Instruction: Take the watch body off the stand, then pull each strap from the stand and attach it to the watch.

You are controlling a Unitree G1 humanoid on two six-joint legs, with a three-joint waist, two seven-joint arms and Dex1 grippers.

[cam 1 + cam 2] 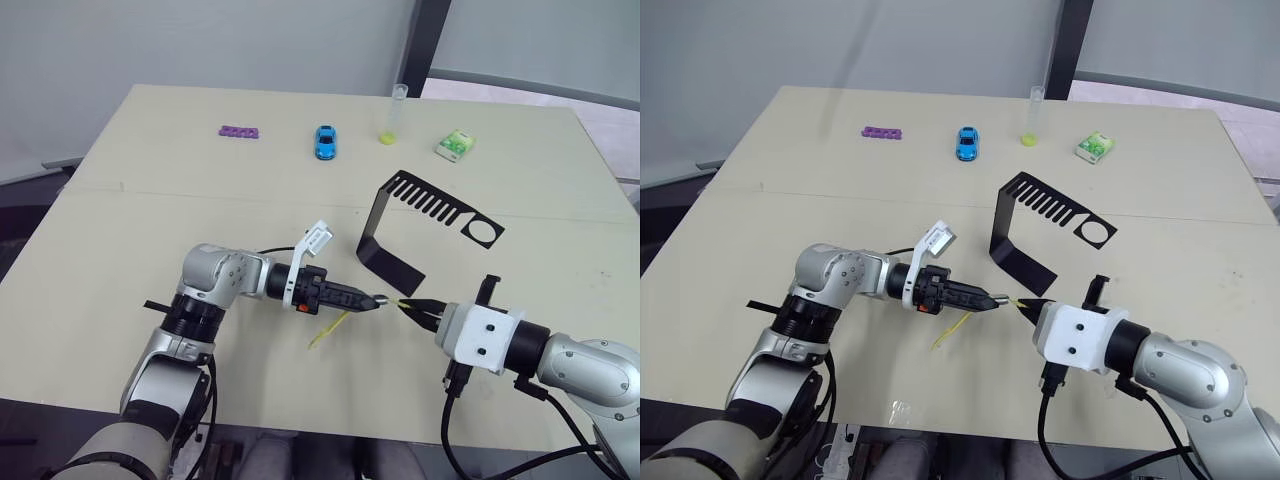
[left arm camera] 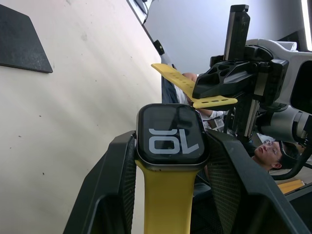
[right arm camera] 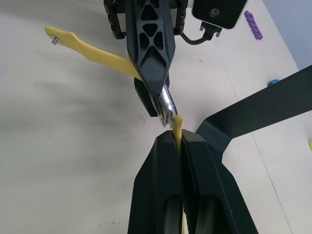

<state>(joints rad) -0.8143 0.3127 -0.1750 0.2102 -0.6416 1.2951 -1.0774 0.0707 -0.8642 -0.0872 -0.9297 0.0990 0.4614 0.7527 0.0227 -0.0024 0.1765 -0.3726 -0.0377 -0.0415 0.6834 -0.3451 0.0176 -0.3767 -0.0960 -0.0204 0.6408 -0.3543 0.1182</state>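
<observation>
I see a pale beige counter (image 1: 150, 200) with a matte top, and a thin seam crosses it from side to side about halfway back. Behind its far edge stands a plain grey wall (image 1: 200, 40) (evenly lit, with no hard shadows). A dark upright post (image 1: 428, 40) rises beyond the far edge, right of its middle, and a lighter grey panel (image 1: 540, 35) continues to the right of it. Dark floor (image 1: 20, 210) shows past the counter's left edge.

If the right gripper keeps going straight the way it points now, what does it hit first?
Most likely the watch body, held in the left gripper directly ahead. The right gripper, shut on the second strap, points at it; the gap looks small, though depth is unclear.
</observation>
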